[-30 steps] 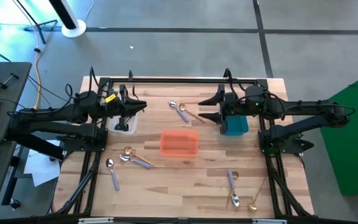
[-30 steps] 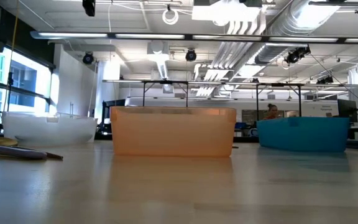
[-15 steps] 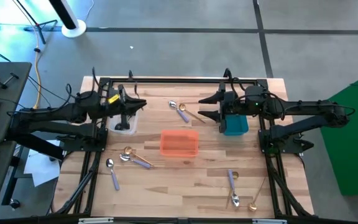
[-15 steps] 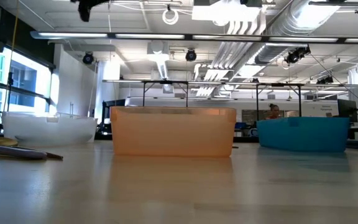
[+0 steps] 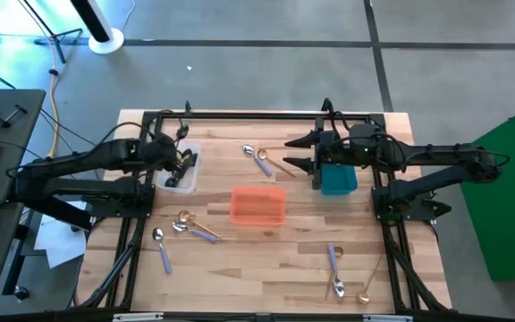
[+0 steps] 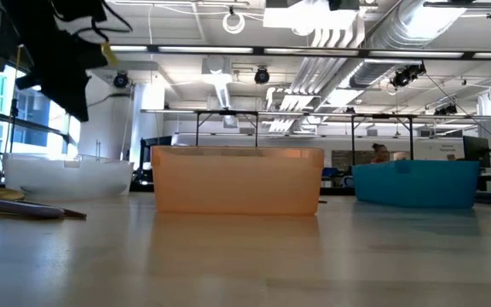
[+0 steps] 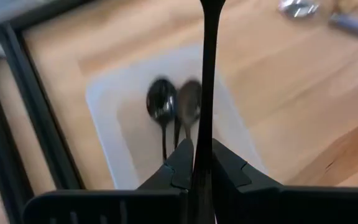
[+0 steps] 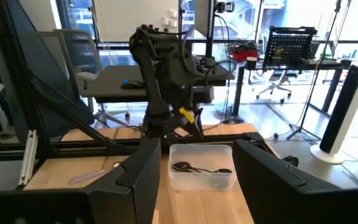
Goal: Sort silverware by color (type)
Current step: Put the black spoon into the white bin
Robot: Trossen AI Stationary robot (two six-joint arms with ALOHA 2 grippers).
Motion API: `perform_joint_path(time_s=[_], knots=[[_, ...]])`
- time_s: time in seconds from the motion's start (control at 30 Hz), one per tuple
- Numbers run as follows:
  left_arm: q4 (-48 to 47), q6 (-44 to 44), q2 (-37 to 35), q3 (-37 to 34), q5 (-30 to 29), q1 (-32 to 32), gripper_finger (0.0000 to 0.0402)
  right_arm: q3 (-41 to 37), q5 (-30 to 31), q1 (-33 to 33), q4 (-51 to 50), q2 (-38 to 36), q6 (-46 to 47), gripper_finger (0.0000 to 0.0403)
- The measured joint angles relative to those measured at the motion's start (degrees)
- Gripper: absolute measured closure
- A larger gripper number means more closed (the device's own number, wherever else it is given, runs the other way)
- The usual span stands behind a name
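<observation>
Seen from above, the left hand (image 5: 184, 161) hangs over the clear bin (image 5: 179, 170) at the back left of the tabletop (image 5: 266, 259), while the right hand (image 5: 299, 152) waits with its fingers spread beside the teal bin (image 5: 338, 179). Loose spoons lie around the orange bin (image 5: 257, 205): a lavender-handled spoon (image 5: 260, 160) behind it, a gold spoon (image 5: 184, 218) and more lavender ones to its front left, another three near the front right edge.

From tabletop height, the three bins stand in a row, and the left arm shows dark at the upper left; one spoon lies flat by the clear bin.

Looking past the left wrist, the hand is pinched tight on the thin handle of a black spoon (image 7: 207, 74), held over the bin, where two black spoons (image 7: 174, 102) already rest side by side.

From the right wrist, those two show dark through the clear bin's wall.

These spoons look light, stiff and glossy, so I'd guess they slip easily; the narrow handle is the sensible place to pinch, since the bowl is rounded. Lying flat on wood, they likely give the fingers little to get under.
</observation>
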Motion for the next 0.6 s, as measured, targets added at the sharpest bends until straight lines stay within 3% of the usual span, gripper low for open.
perform_joint_path(time_s=[0.2, 0.6], knots=[[0.18, -2.22, 2.61, -4.79, 5.59, 1.78, 0.0387, 0.01, -0.02, 0.00, -0.15, 2.35, 0.17, 0.0217], [2.87, 0.04, 8.81, -6.60, 9.30, 1.99, 0.0387, 0.01, -0.05, 0.00, 0.05, 3.91, 1.51, 0.0217]])
